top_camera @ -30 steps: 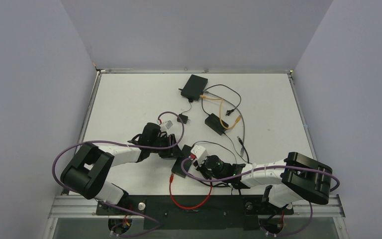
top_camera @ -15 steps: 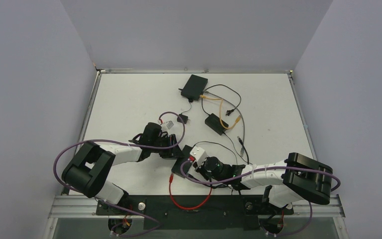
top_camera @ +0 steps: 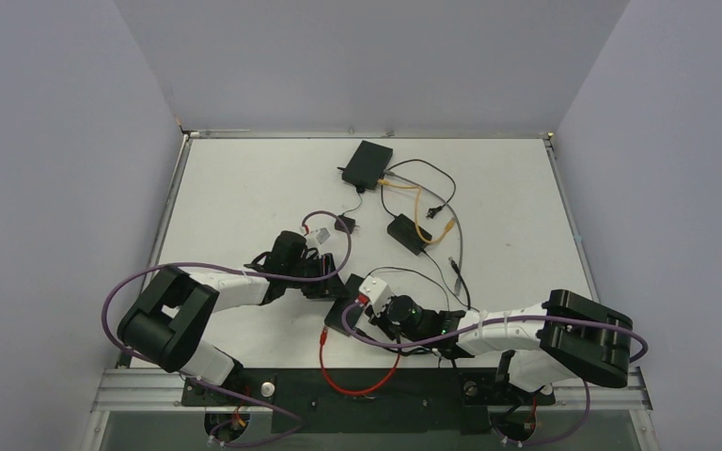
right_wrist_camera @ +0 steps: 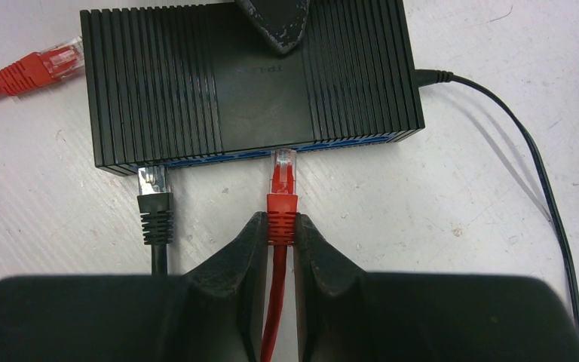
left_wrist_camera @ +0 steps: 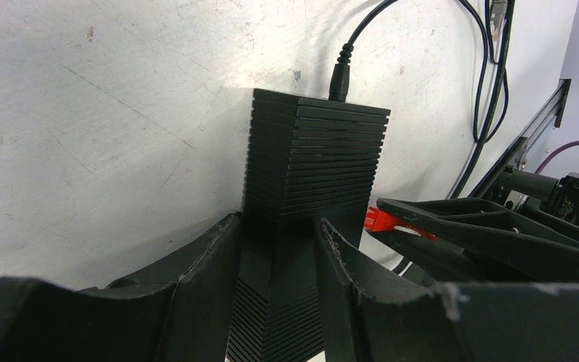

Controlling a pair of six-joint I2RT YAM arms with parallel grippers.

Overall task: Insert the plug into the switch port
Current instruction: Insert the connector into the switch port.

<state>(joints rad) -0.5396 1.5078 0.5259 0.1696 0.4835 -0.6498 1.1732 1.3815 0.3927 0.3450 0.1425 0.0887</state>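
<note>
Left gripper is bracing the switch. Its fingers are part-open, one on each long side, pinching the ribbed case (contact looks flush on both). The switch is lying flat close to the near edge of the worktop, about mid-width, with its port face turned toward the right arm.

Along the port face in the right wrist view:
- A loose plug, red, is lying off the left end, in no port.
- A black plug is sitting in a left-hand port.
- The plug has its clear tip meeting a port mouth near mid-face.
- A power lead is leaving the right end.

Right gripper is clamping the plug's red boot, fingers nearly closed, with the cable trailing back between them. More clear body is showing than on the black plug, so I am judging it not seated.

For the push:
- Keep the plug square to the face and drive it straight along the port axis.
- Let the left grip take the reaction so the switch is not sliding.
- The hold is on the soft boot, so the tip may tilt; go slowly.
- Match the black plug's depth as the check.
- Latch orientation: cannot tell.

Writing: a faint embossed mark is showing on the switch's top, too faint to read. No other labels are visible.
</note>
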